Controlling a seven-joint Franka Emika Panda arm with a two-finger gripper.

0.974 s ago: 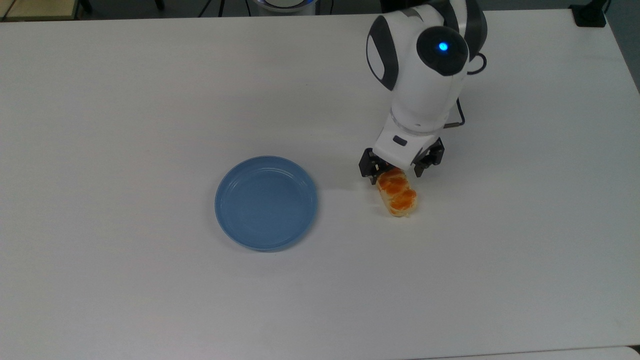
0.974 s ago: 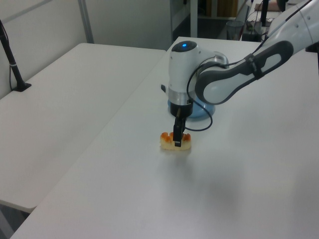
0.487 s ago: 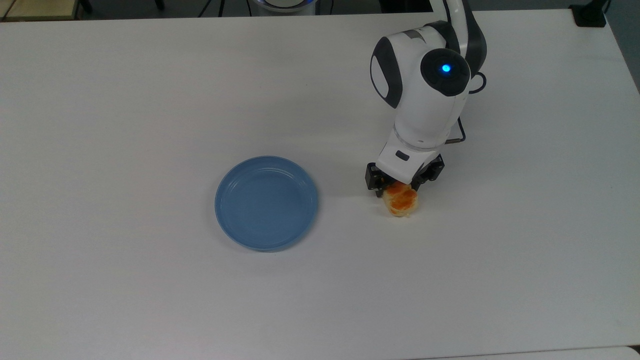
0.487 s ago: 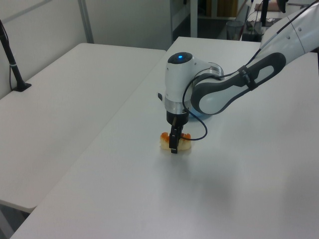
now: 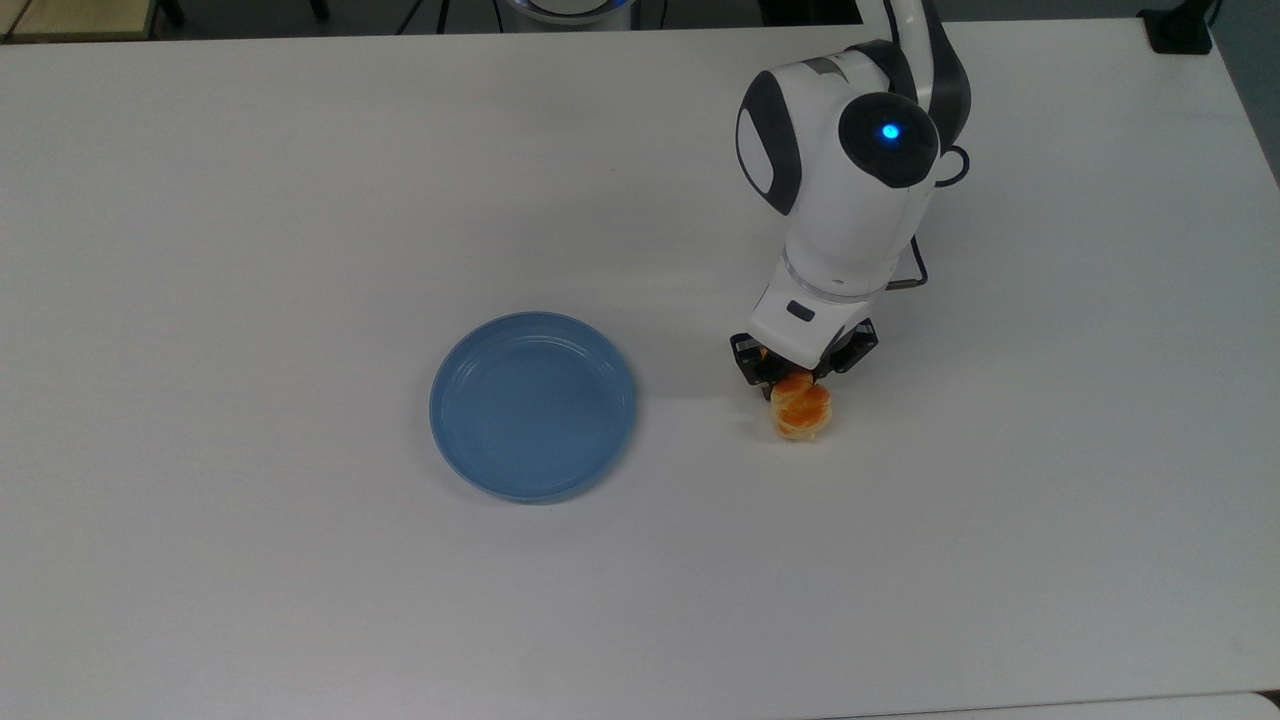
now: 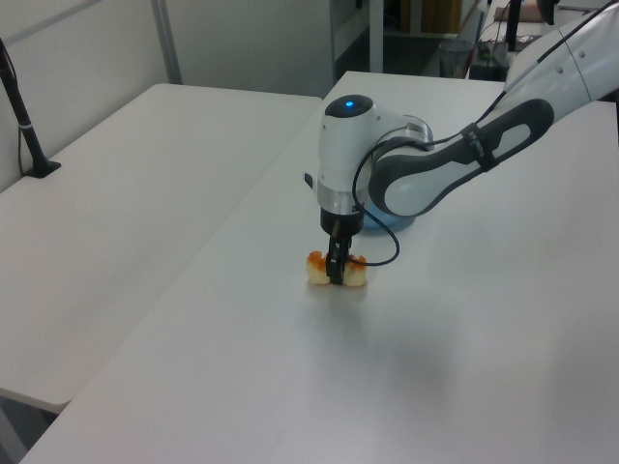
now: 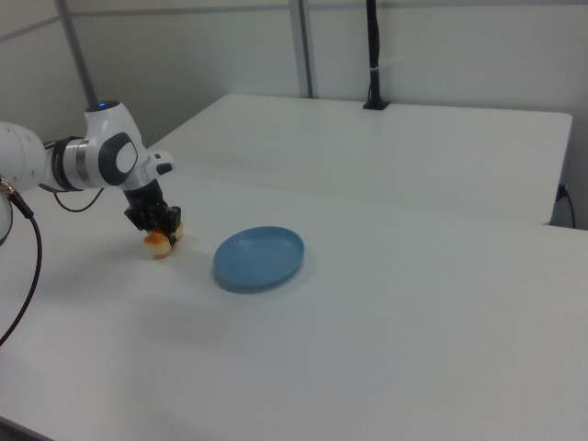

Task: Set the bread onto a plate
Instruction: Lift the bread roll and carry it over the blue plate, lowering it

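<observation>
The bread (image 5: 801, 411), a small orange-brown bun with pale sides, is at the white table's (image 5: 300, 200) surface, to the right of the plate in the top view. My gripper (image 5: 797, 373) points straight down over its middle, fingers shut on the bread (image 6: 354, 275). The hand hides part of the bun from above. Whether the bread (image 7: 156, 243) still rests on the table cannot be told. The light-blue round plate (image 5: 532, 405) lies empty about a plate's width from the gripper (image 7: 158, 226), at the right view's right of it (image 7: 259, 257).
A second white table (image 6: 116, 164) adjoins along a seam. A black post (image 6: 24, 126) is clamped at its far edge, also seen as the post (image 7: 372, 55) in the right view. A black cable (image 5: 915, 265) loops off my wrist.
The gripper came down over the bread and its fingers closed in on it. The bun now shows shorter from above and sits slightly higher in the left view.
</observation>
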